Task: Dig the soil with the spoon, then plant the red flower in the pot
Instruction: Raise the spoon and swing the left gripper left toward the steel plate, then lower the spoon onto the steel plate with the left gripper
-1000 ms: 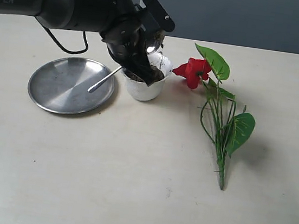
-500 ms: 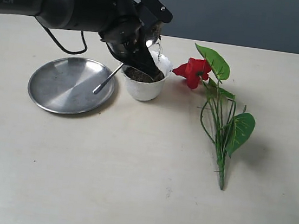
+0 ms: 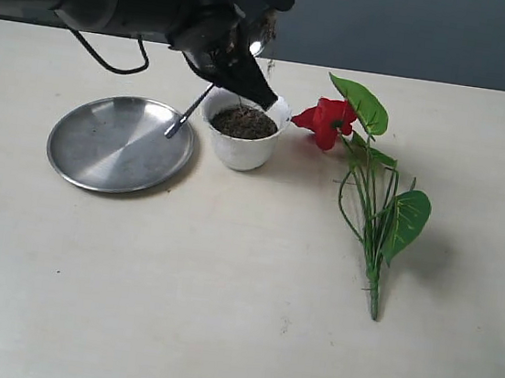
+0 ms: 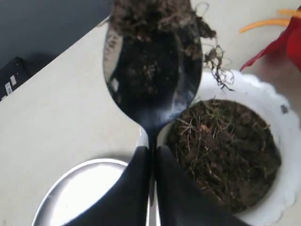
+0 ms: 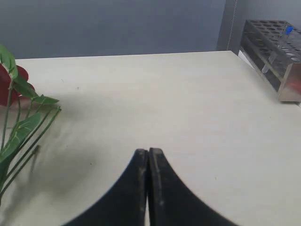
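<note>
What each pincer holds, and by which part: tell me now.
Left pincer is shut on the spoon, clamping the thin handle right beside the bowl, which carries soil. Right pincer is shut on nothing.

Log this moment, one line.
left gripper: shut on spoon with soil | pot: soil inside | right gripper: shut, empty | red flower: on table

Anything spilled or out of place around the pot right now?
No spill visible. The slim silver metal spoon, clamped in the left hand, carries dark brown crumbly soil with thin fibres dangling off its edge by the rim of the small white scalloped pot; those could drop outside. The red artificial flower lies flat beside the pot, unplanted.
</note>
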